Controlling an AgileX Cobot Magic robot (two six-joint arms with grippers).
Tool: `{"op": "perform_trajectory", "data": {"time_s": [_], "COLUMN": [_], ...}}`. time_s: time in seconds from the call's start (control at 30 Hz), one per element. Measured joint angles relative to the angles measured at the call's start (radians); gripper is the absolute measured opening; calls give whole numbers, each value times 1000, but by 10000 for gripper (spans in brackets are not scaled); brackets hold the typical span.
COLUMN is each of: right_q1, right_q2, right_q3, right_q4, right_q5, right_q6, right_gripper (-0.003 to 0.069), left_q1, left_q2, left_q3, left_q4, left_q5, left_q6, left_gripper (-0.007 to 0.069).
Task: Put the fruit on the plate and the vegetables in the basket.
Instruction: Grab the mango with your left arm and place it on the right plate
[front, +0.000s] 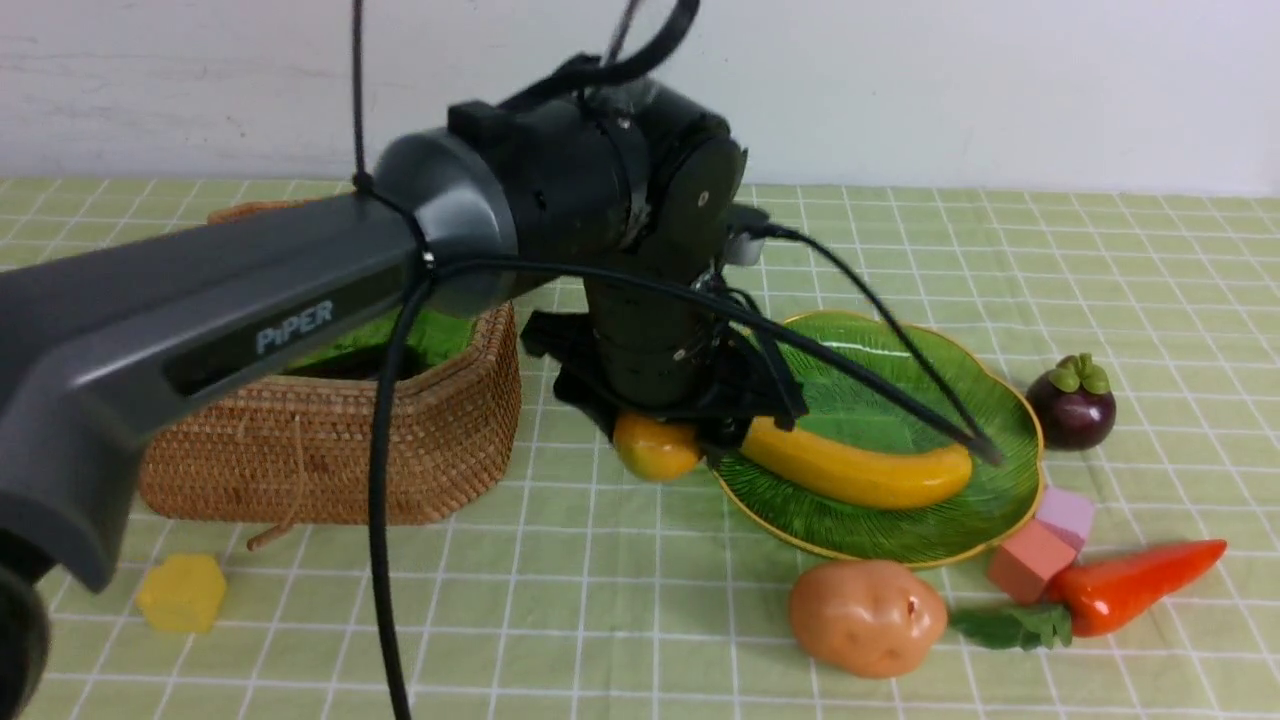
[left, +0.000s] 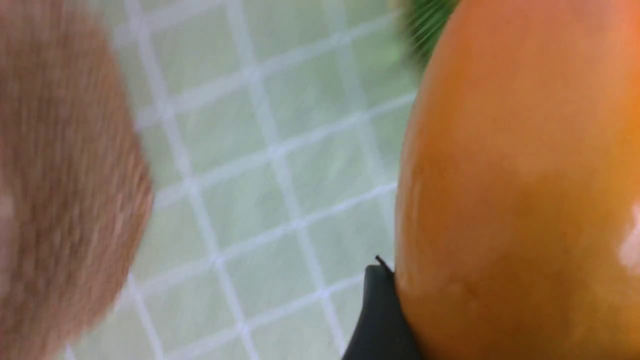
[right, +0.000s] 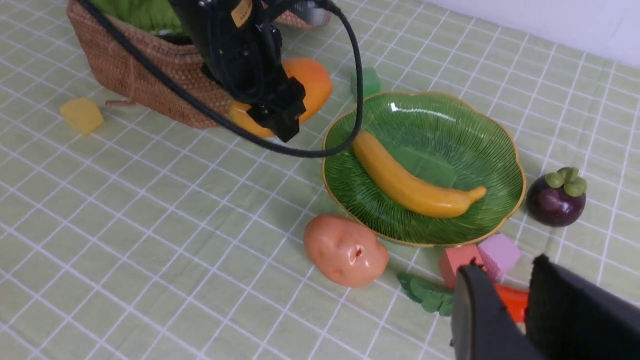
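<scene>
A table covered in a pale green checked tablecloth (front: 600, 600) stands against a white wall. The robot's long grey left arm reaches across from the left, and the left gripper (front: 670, 420) points down between the basket and the plate. It is clamped around the orange-yellow mango (front: 652, 452), one dark finger (left: 380, 315) pressed against the skin. The mango hangs clear of the cloth. To its left sits the brown wicker basket (front: 440, 440), with bright green lining showing inside. To its right lies the green leaf-shaped plate (front: 990, 500), with the yellow banana (front: 855, 468) resting lengthwise on it. The dark purple mangosteen (front: 1072, 405) stands on the cloth just beyond the plate's right edge. In front of the plate lies the brown-orange potato (front: 865, 615), and to its right the orange-red carrot (front: 1140, 585), its leaves toward the potato. A pink block (front: 1030, 560) and a lilac block (front: 1068, 515) sit beside the plate's rim. A yellow block (front: 182, 592) lies in front of the basket, and a green block (right: 367, 82) behind the plate. The right gripper (right: 502, 272) is held high above the table, its jaws slightly apart and holding nothing.
</scene>
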Motion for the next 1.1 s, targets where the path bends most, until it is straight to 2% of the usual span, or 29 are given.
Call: {"op": "perform_trajectory", "data": {"time_s": [0.17, 0.3, 0.4, 0.6, 0.87, 1.0, 1.1], "right_q1": [0, 0, 0, 0, 0, 0, 0], "right_q2": [0, 0, 0, 0, 0, 0, 0], "right_q3": [0, 0, 0, 0, 0, 0, 0], "right_q4": [-73, -115, -117, -112, -99, -98, -98], "right_q5": [-71, -86, -87, -51, -20, -20, -20], "right_q6": [79, 119, 123, 124, 124, 124, 124], "right_gripper": [170, 170, 170, 170, 175, 178, 181], "left_q1": [-32, -31, -31, -31, -31, -31, -31], "left_q2": [12, 77, 154, 267, 296, 272, 216], "left_q3": [-20, -36, -74, -123, -126, -126, -126], "left_q4": [-60, -122, -122, -99, -78, -76, -76], "left_q5": [-222, -442, -538, -571, -575, -546, -483], "left_q6": [209, 306, 352, 364, 364, 364, 364], "left_gripper": [501, 501, 501, 506, 635, 636, 604]}}
